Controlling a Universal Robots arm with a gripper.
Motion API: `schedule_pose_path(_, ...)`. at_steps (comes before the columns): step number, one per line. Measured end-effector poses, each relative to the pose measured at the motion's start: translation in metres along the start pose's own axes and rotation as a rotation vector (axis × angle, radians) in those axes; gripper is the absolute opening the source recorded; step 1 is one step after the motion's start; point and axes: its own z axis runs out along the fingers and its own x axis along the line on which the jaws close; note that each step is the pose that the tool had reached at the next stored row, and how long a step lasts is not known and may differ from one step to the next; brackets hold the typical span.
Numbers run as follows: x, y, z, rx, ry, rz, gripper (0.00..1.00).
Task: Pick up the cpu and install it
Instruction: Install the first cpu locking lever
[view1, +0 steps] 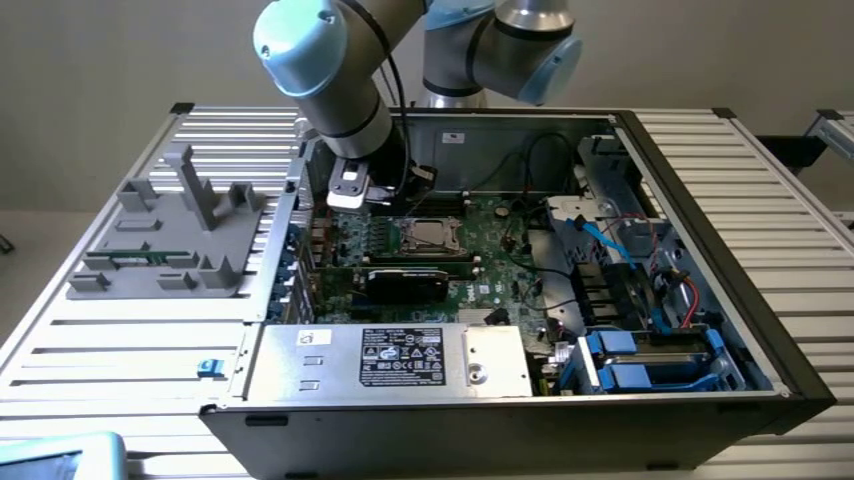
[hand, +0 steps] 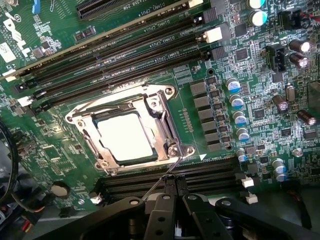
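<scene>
Pale walls and a slatted metal table (view1: 120, 340) frame the exterior view. An open computer case (view1: 694, 330) lies on its side across the centre and right of the frame. At upper left of centre, a grey robot arm (view1: 327, 70) with pale blue joint caps reaches down into the case. Its gripper (view1: 351, 195) hangs over the green motherboard (view1: 501, 275).

The cpu (view1: 427, 235) sits at the middle of the board, just to the exterior view's right of the gripper. In the wrist view the cpu (hand: 125, 136) is a flat square with a bright, mirror-like metal top. It lies inside a rectangular steel socket frame (hand: 167, 125) with rounded screw heads at its corners.

The gripper (hand: 175, 187) is matte black, and its two fingers are pressed together with nothing between them. A thin metal wire (hand: 162, 179) curves from a corner of the frame toward the fingertips.

Judging from this, the chip is already placed, and the work in hand is the last part of the installation at the socket. Any move here calls for a light, exact touch. The wire is slender and the parts stand close together.

Long black memory slots (hand: 125, 55) run in parallel ridges beside the socket. Small silver-topped cylindrical capacitors (hand: 235, 85) line its other side. In the exterior view a black expansion card (view1: 407, 282) and a silver box with a black label (view1: 387, 355) lie below the socket. A grey plastic fixture (view1: 174, 230) stands at the exterior view's left.
</scene>
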Motion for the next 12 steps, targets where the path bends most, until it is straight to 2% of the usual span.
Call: schedule_pose_path(12,0.0001,0.0013,0.0039,0.0015,0.0058,-0.003,0.11)
